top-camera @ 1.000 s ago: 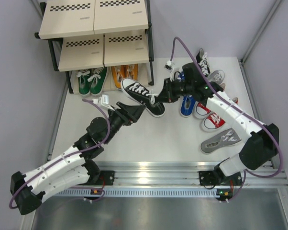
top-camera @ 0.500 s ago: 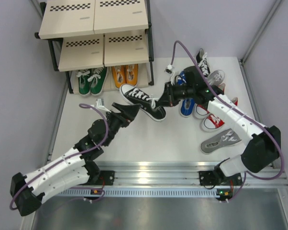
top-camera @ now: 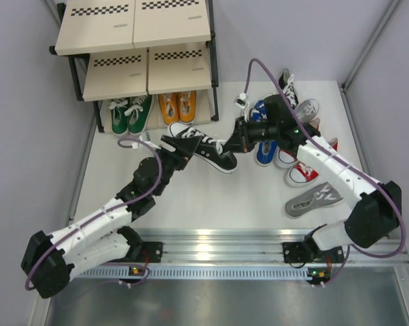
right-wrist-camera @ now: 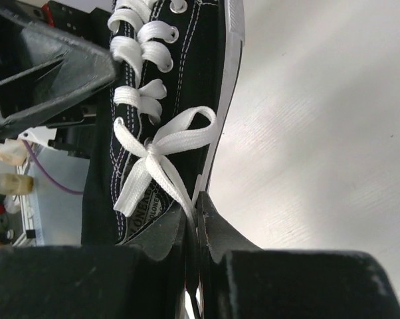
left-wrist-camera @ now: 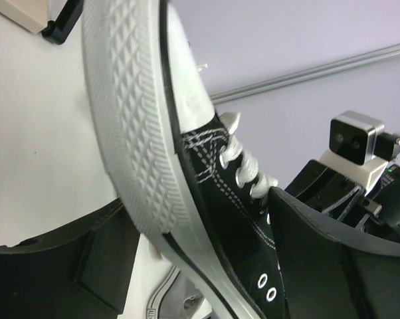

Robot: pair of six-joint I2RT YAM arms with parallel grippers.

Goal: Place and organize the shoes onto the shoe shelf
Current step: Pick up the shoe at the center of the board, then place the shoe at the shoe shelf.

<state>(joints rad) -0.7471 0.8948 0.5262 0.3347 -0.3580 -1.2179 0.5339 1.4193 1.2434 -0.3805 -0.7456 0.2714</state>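
Observation:
A black sneaker (top-camera: 204, 148) with white laces hangs above the floor in front of the shoe shelf (top-camera: 136, 27). My right gripper (top-camera: 233, 144) is shut on the side wall at its heel; in the right wrist view the jaws (right-wrist-camera: 199, 226) pinch the canvas edge just below the lace bow of the sneaker (right-wrist-camera: 167, 80). My left gripper (top-camera: 174, 151) is open and straddles the sneaker's toe end. In the left wrist view the white ribbed sole (left-wrist-camera: 130, 133) runs between the fingers (left-wrist-camera: 67, 266), with a gap on the sole side. A green pair (top-camera: 131, 114) and an orange pair (top-camera: 177, 105) stand on the bottom tier.
Loose shoes lie at the right: blue (top-camera: 265, 146), red (top-camera: 303, 170), a grey one on its side (top-camera: 313, 200), another black one (top-camera: 288, 85) and a grey one (top-camera: 306, 109) by the back wall. The shelf's black post (top-camera: 213, 88) stands just behind the held sneaker.
My left gripper moved toward the shelf until its open jaws straddle the sneaker's toe. My right gripper tilted the sneaker slightly toward the left arm.

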